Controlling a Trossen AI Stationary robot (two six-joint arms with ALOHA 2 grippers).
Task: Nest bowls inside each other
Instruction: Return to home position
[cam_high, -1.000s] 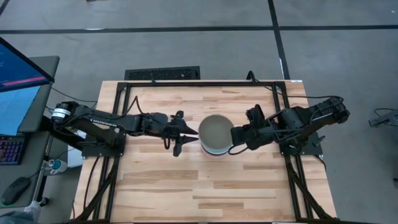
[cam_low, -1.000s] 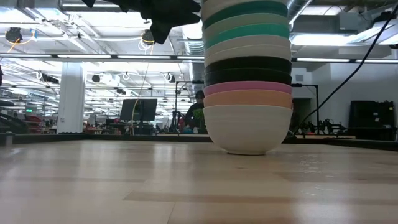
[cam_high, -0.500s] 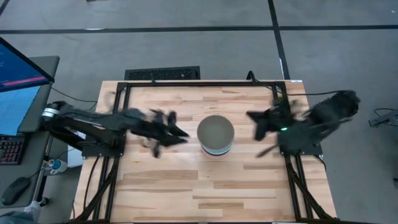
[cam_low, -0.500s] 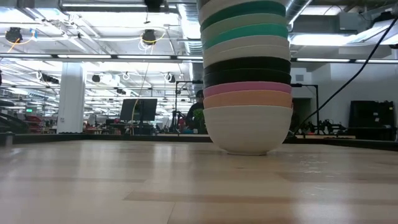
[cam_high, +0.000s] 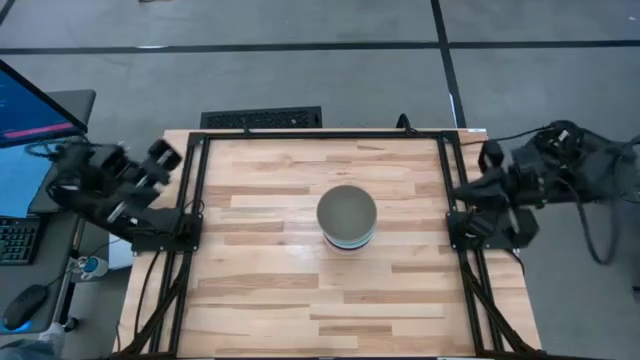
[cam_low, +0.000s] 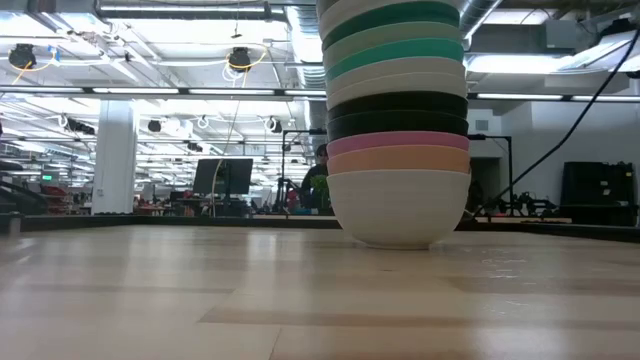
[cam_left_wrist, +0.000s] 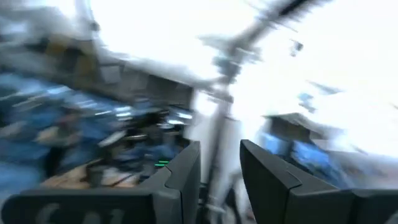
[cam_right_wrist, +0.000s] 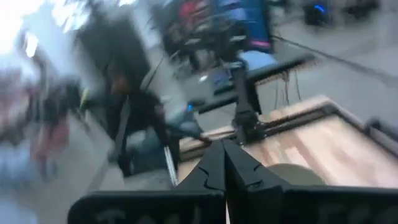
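Bowl stack (cam_high: 347, 240) stands at the middle of the table (cam_high: 260, 300) as one upright column, each bowl nested in the one below. From table level: white bowl (cam_low: 398, 208) on the wood at the bottom, then orange bowl (cam_low: 398, 159), pink bowl (cam_low: 398, 142), black bowls (cam_low: 398, 122), off-white bowl (cam_low: 398, 85), teal bowl (cam_low: 398, 53), pale green bowl (cam_low: 395, 35) and dark teal bowl (cam_low: 395, 14). The column runs out of the top of that view, so I can't count the rest there. From above, the top bowl (cam_high: 347, 208) is grey-olive, with lower rims showing under it on the side toward the table's front edge. Left arm (cam_high: 110, 185) is folded over its base at the table's left edge, well apart from the stack. Left gripper (cam_left_wrist: 219, 155) has its fingers a narrow gap apart with nothing between them. Right arm (cam_high: 530, 175) is folded at the table's right edge, likewise well apart. Right gripper (cam_right_wrist: 224, 149) has its fingers pressed together at the tips, holding nothing. A person (cam_low: 316, 180) is in the room beyond the table's far edge.
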